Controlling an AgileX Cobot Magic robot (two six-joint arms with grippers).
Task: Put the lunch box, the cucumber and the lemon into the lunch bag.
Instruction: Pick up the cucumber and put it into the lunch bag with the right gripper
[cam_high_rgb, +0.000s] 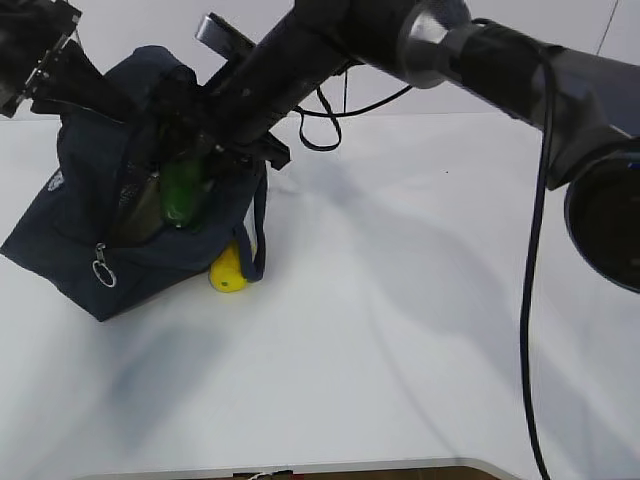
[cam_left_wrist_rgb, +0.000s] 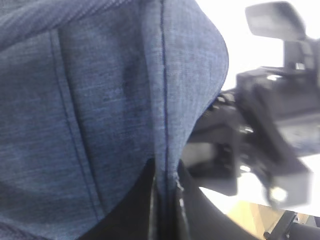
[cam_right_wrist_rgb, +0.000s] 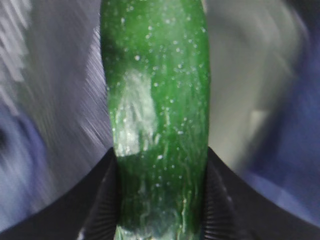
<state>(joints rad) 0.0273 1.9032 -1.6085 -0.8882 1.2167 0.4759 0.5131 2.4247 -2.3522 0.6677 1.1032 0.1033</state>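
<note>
1. Exterior view: right hand (cam_high_rgb: 190, 165) reaching across to the left side, clamped on the cucumber (cam_high_rgb: 181, 195), tip pointing down into the open mouth of the lunch bag (cam_high_rgb: 95, 190). Not yet released; lower end already between the bag's walls.
2. Right wrist view: cucumber (cam_right_wrist_rgb: 157, 120) gripped on both sides between the ribbed fingers (cam_right_wrist_rgb: 102, 200), jaws about half open around it; silvery lining blurred behind.
3. Left wrist view: left hand (cam_left_wrist_rgb: 167, 210) pinched fully shut on a fold of the lunch bag (cam_left_wrist_rgb: 100, 100), apparently holding the mouth open.
4. Lemon (cam_high_rgb: 228, 270) lying on the surface (cam_high_rgb: 420, 320), touching the bag's front beside a hanging loop handle. Lunch box not visible anywhere; possibly already inside, cannot tell.
5. Risk: cucumber let go too high or at a slant, catching on the zipper edge or the box inside and ending up propped across the opening instead of lying within.
6. Risk: fabric slipping from the left hand, mouth collapsing onto the right hand and blocking the drop.
7. Risk: right hand snagging a handle on the way out, dragging or tipping the bag.
8. Risk: a nudged bag pushing the lemon away along the surface, making the next pickup harder.
</note>
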